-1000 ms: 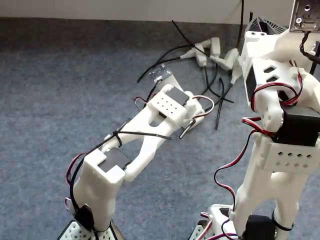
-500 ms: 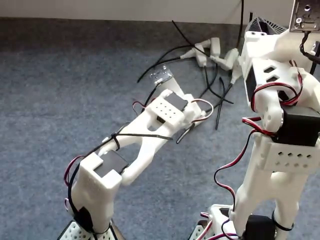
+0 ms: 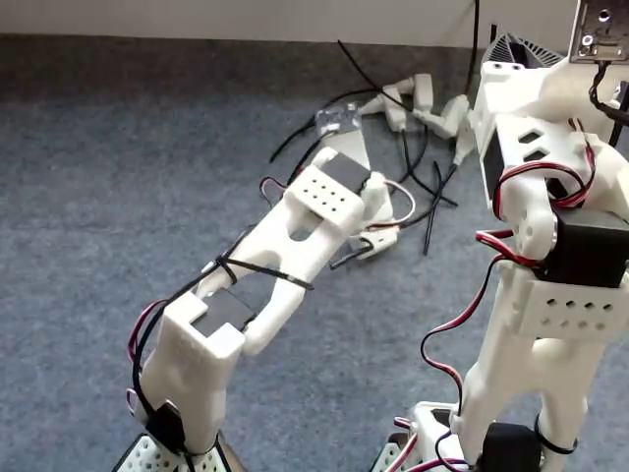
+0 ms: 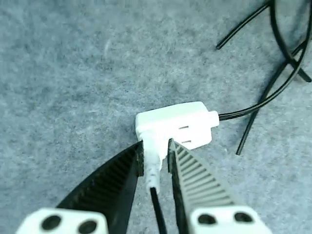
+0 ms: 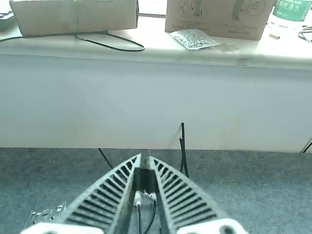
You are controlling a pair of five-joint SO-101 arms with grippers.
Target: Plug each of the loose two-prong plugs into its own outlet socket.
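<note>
On the left, the left arm (image 3: 285, 246) stretches from the near left edge out over the grey carpet (image 3: 108, 197) toward the far middle. Its wrist view shows the left gripper (image 4: 155, 146) opening around a white plug (image 4: 152, 165), with the plug's black cord trailing back between the jaws. The plug's long axis runs in line with the fingers. Its head butts straight ahead against a white socket (image 4: 178, 122), which lies crosswise to it. The plug meets the socket at the end away from the socket's own cord (image 4: 253, 109). Whether the prongs are seated cannot be told.

The coming move, I judge, turns on that right-angle meeting: any push has to go along the plug's axis, square into the socket, or the socket may skid on the carpet.

Further right, at the far middle, a cluster of other white plugs and sockets (image 3: 418, 103) lies among loose black cords (image 3: 428, 192), just beyond the left arm's tip.

On the right, the right arm (image 3: 550, 256) stands tall. The right gripper (image 5: 144, 158) has its tips drawn together and points at the far wall above the cluster, gripping nothing I can make out. The left arm is clearly the one on the job.
</note>
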